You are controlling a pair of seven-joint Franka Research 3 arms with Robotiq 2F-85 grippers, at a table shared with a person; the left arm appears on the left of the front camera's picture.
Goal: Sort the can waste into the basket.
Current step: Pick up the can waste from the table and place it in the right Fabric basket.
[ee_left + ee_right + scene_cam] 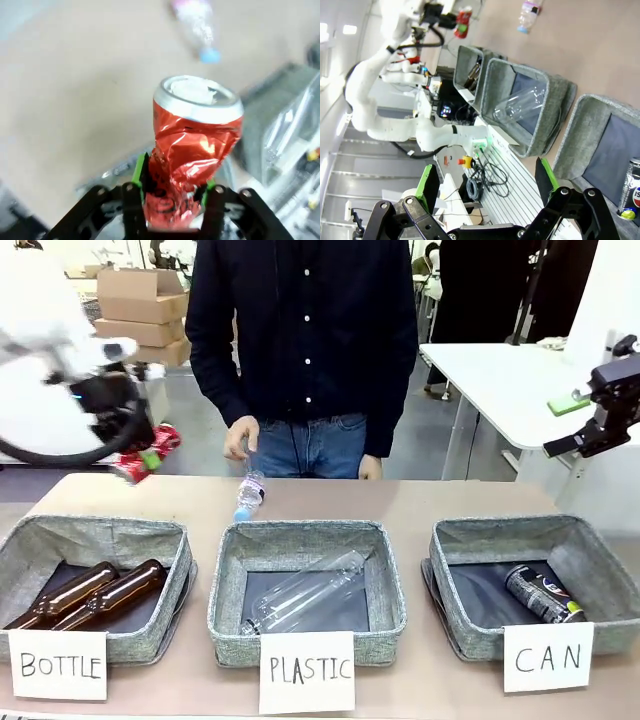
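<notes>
A pale brown table (420,495) spans the foreground. Beyond it the floor (430,440) is smooth grey. A white table (500,370) on white legs stands at the far right, and stacked cardboard boxes (140,305) sit at the far left. Bright light panels (350,29) glow at the upper left of the right wrist view

Glossy dented metal can (195,145), woven cloth basket (500,537), matt table (430,498)

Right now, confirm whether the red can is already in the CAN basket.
No: the left gripper holds the crushed red can between its fingers, far from the CAN basket.
</notes>
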